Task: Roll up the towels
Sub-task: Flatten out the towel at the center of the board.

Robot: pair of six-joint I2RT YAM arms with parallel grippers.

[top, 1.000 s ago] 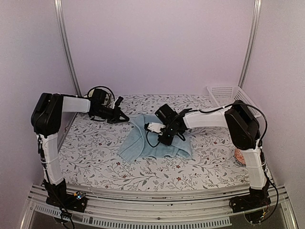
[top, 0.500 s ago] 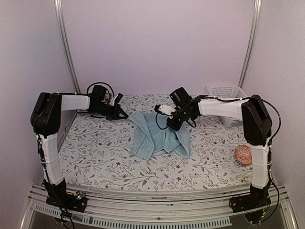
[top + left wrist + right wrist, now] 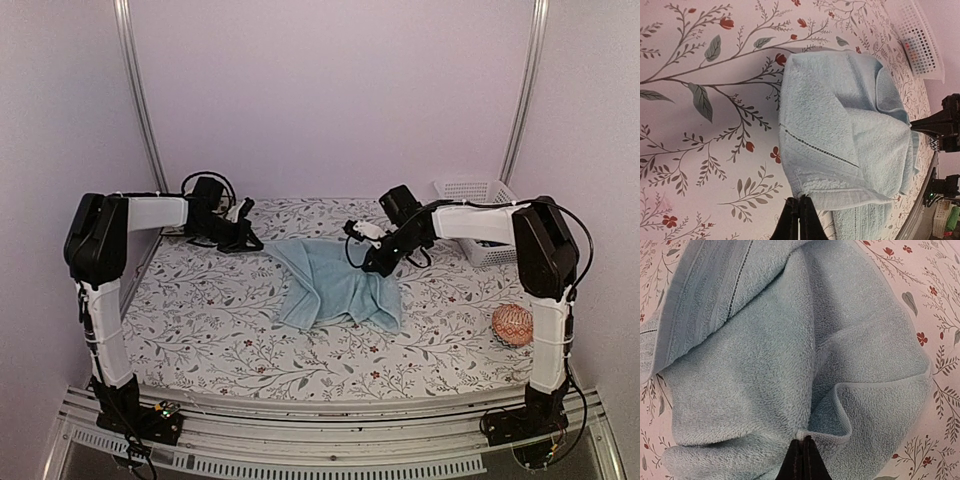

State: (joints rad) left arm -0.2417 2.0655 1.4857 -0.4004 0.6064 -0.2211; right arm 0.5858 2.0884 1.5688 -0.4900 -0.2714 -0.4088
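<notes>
The left arm reaches out over the table, which has a cover with little red flowers and leafy twigs on it. The left gripper is at the far left side of the table. Its two fingers are pressed tight together, and they pinch the left corner of the light blue towel. In the left wrist view, the dark fingertips meet right at the hem of the towel.

The towel is in the middle of the table. It is bunched and folded over on itself, not flat. Its top edge runs from one gripper to the other, and the rest hangs down and spreads out on the cover toward the near side.

The right gripper is at the top right part of the towel. Its fingers are squeezed shut too, and they grab a fold of the soft blue cloth. The right wrist view shows the cloth puckered up where the fingers bite it.

A white basket with small holes sits at the far right corner. An orange ball with a pattern lies near the right arm, well apart from the towel.
</notes>
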